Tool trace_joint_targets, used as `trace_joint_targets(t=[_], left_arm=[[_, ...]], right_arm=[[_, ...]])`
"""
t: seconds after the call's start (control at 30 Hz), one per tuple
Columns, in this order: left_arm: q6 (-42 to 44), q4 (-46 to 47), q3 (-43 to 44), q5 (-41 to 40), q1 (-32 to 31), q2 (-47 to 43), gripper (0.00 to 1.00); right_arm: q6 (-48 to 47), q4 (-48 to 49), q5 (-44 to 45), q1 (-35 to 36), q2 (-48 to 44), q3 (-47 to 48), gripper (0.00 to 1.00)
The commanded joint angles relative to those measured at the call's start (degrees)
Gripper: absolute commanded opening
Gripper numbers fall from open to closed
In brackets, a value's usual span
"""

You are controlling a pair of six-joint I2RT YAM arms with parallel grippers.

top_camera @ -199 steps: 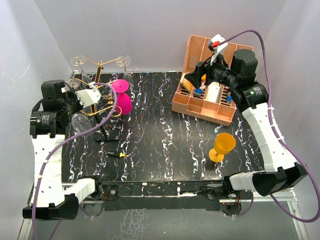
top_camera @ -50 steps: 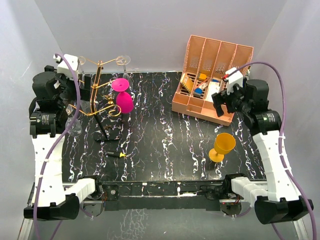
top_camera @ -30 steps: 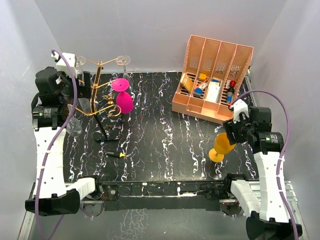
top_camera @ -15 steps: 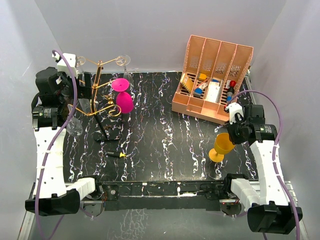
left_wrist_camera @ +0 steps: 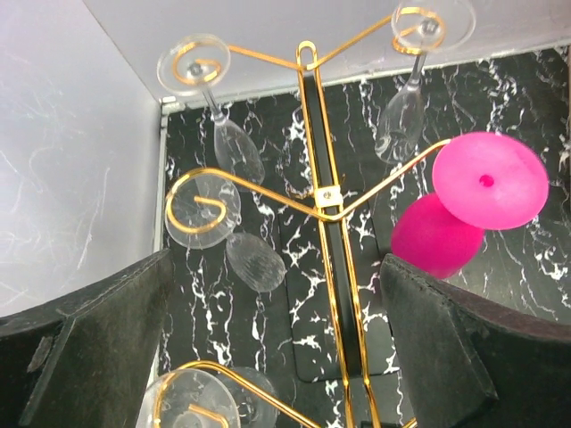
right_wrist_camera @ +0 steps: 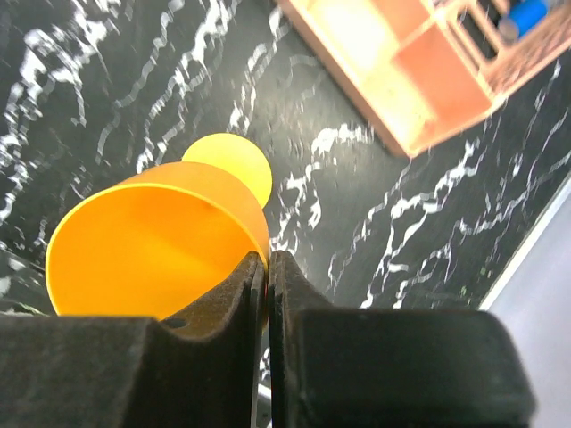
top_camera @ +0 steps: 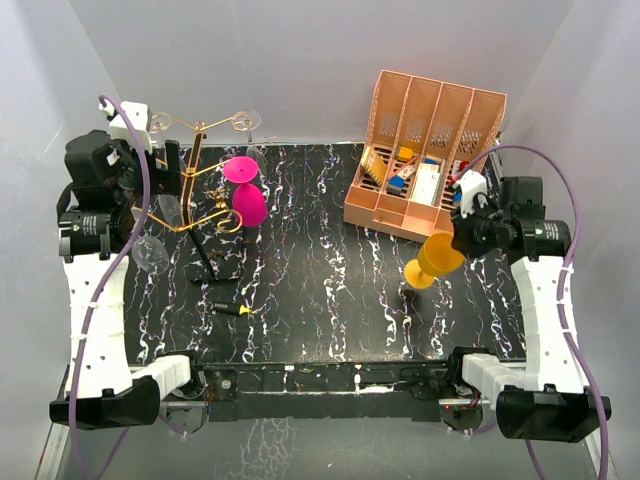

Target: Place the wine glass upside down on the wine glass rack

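While pinched by the right end effector (right_wrist_camera: 268, 272), the wine glass (right_wrist_camera: 152, 242) tilts.

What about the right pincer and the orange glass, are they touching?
Touching. The right wrist view shows the right pincer shut on the rim of the orange glass, with no gap.

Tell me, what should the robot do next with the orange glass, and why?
Probably carry it left, toward the rack. The right hand pinches the glass by its rim, tilted, over on the right side. The rack stands far off at the left, so the glass isn't near any arm to hang on yet.
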Motion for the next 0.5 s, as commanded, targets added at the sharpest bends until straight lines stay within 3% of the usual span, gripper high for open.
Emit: trace_joint_targets(t=[0.0,0.17,0.33,0.47], left_arm=[[0.2,-1.4,7.2,4.4,0.5,1.2,0.97],[-4.6,-2.4,13.9,16.4,0.3,6.6,0.94],[-6.3,-4.4,23.0,15.9,-1.9,13.6,0.94],[-9.1,-2.2,24.0,16.4,-3.6,16.3,0.94]], right_arm=[[-2.5,0.3,-11.5,-0.2,3.2,9.4,0.08],[1.0,5.0,-18.7,-0.3,9.1,20.3,0.08],[9.2,15.3,-22.6,-0.1,15.3,29.9,0.08],[17.2,25.3,-24.6,0.4,19.1,33.5,0.08]])
